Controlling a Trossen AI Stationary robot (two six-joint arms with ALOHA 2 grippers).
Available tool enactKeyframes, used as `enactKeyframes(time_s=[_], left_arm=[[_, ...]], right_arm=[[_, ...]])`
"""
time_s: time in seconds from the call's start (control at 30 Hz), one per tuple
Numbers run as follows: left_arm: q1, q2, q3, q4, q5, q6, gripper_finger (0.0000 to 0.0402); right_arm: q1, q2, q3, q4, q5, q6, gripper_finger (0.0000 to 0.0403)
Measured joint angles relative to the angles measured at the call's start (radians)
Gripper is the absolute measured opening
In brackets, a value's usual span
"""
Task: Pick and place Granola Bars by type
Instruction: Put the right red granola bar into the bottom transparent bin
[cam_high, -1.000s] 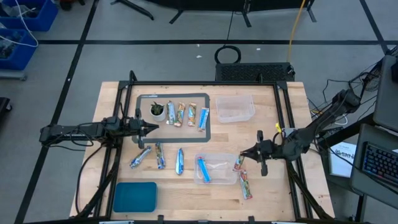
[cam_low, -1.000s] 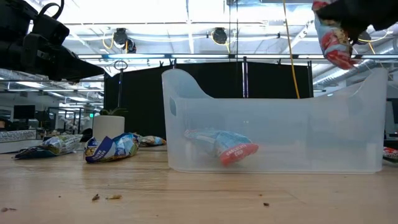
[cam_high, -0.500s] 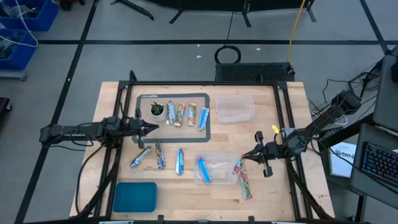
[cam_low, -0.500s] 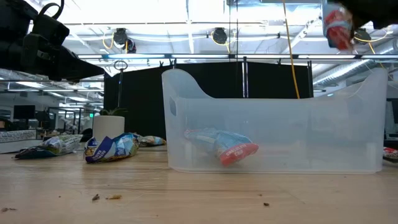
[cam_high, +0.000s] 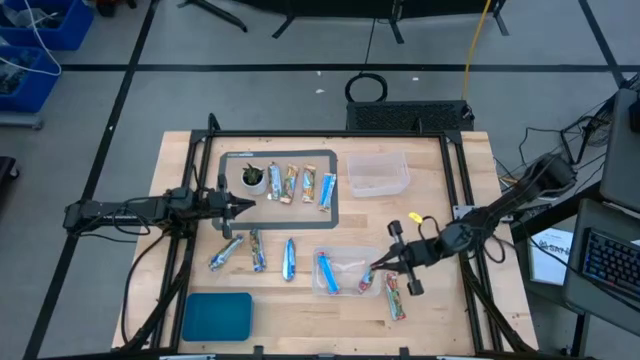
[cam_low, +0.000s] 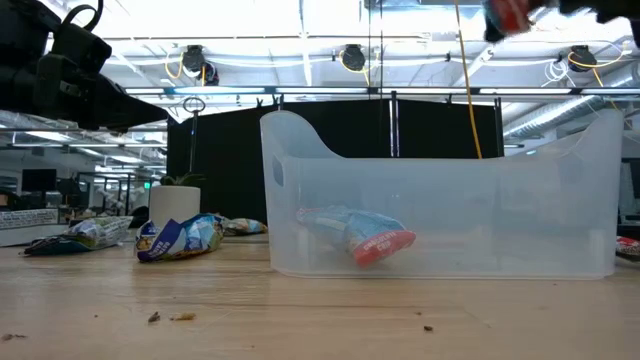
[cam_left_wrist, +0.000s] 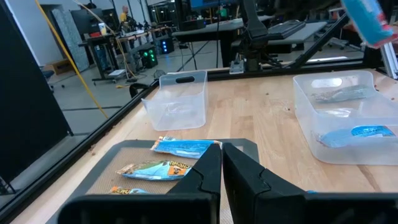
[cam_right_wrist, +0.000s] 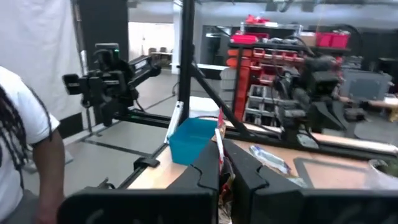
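Right pincer (cam_high: 377, 277): clenched on a red-wrapped granola bar (cam_high: 367, 282), now moved leftward from the bench edge to hang over the right end of the near clear bin (cam_high: 346, 271), which holds one blue bar (cam_high: 328, 272). Left pincer (cam_high: 246, 207): fingers pressed together, empty, unmoved beside the grey tray (cam_high: 334, 188). Other bars stay put: four in the tray, four loose on the bench (cam_high: 440, 310).

Atop a wooden worktop (cam_high: 430, 170): a grey-framed mat (cam_high: 334, 212) near the far-left part, holding a small white cup (cam_high: 254, 180) with a green plant. A clear empty bin (cam_high: 377, 175) just beside the mat, toward the far-right. Another clear bin (cam_high: 348, 270) near the near edge, right of centre. A teal bin (cam_high: 217, 316) at the near-left corner. Beyond the table, a person in a white shirt (cam_right_wrist: 28, 137).
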Motion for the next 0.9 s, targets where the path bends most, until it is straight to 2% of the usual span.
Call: enactKeyframes(time_s=[0.27,0.53,0.7,0.9], left_arm=[[0.000,0.000,0.000,0.000,0.000,0.000,0.0024],[0.000,0.000,0.000,0.000,0.000,0.000,0.0024],[0.000,0.000,0.000,0.000,0.000,0.000,0.0024],[0.000,0.000,0.000,0.000,0.000,0.000,0.0024]], right_arm=[[-0.043,0.093,0.086,0.000,0.000,-0.045,0.0002],[-0.087,0.106,0.088,-0.018,-0.002,0.007,0.0002],[-0.100,0.106,0.088,-0.019,-0.078,0.011,0.0002],[-0.103,0.135,0.088,-0.013,-0.077,0.021,0.0002]])
